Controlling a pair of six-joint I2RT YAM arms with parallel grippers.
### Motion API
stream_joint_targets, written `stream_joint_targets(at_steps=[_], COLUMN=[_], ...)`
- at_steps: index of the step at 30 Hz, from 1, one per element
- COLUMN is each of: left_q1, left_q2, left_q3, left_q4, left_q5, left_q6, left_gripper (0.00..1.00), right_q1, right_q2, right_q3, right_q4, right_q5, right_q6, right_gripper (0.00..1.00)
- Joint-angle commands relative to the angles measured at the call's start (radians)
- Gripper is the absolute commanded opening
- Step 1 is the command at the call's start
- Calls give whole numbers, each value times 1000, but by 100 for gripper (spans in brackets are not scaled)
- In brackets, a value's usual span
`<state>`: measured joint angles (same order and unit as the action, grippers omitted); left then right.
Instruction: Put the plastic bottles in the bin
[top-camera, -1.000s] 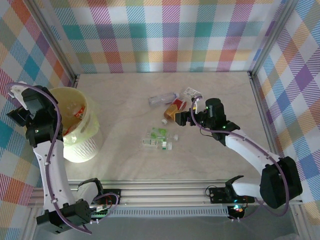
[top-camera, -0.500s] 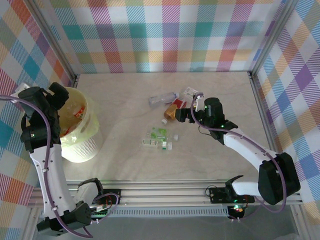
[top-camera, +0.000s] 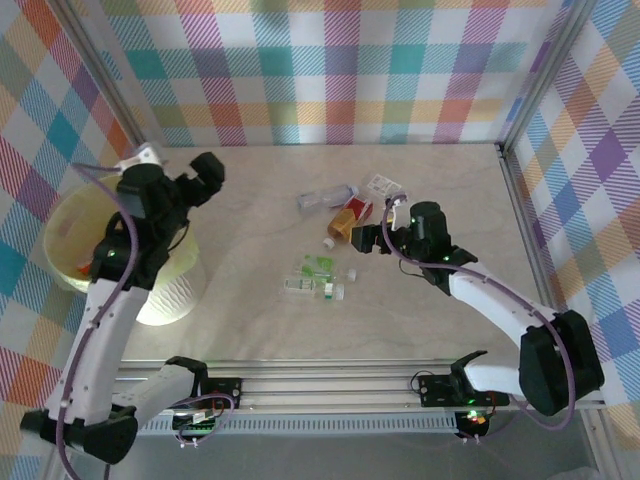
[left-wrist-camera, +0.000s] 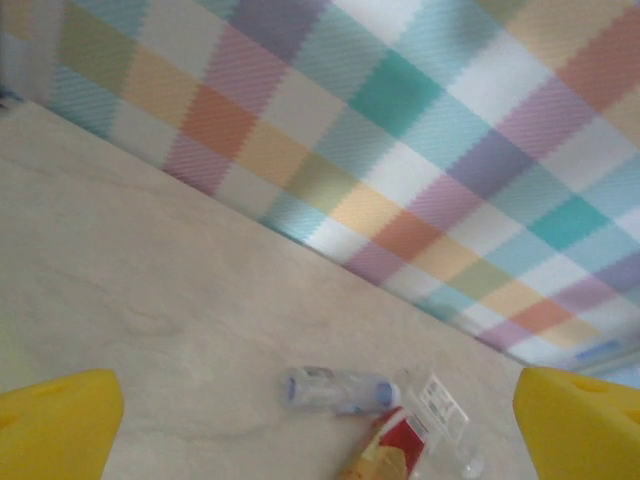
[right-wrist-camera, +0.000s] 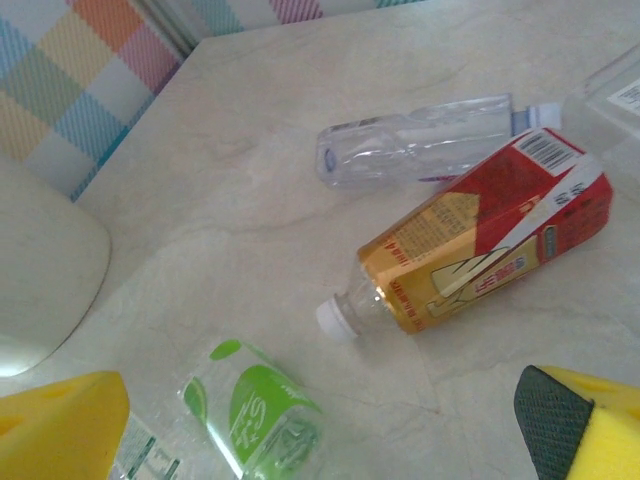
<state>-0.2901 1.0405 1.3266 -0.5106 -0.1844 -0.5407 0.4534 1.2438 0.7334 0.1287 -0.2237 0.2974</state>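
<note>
Just past the bin (top-camera: 165, 295), the left gripper (top-camera: 205, 172) hangs spread wide; well right of it, the right gripper (top-camera: 362, 238), also spread, faces the bottles (top-camera: 346, 221).

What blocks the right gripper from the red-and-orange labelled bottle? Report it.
Nothing visible does: only bare table lies between the open right gripper and the red-and-orange labelled bottle. A green-labelled bottle lies off to the side.
</note>
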Motion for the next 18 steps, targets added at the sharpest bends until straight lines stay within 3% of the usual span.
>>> stream_joint_targets(at_steps=[1, 4, 8, 18], left_q1=[-117, -202, -255, -290], left_q2=[68, 116, 181, 289], left_q3=[-12, -20, -39, -28], left_q4=[77, 113, 182, 204], left_q5=[-68, -105, -70, -10], left_q6=[-19, -25, -61, -87], left_gripper=[100, 100, 100, 100], right_q1=[13, 31, 84, 236], right_q2=[-32, -50, -87, -60], right_q3=[-20, -21, -38, -64], right_q4=[-23, -106, -197, -261], right_q5=[-92, -91, -93, -160], right_q6=[-58, -95, -169, -355], right_gripper=[100, 100, 100, 100])
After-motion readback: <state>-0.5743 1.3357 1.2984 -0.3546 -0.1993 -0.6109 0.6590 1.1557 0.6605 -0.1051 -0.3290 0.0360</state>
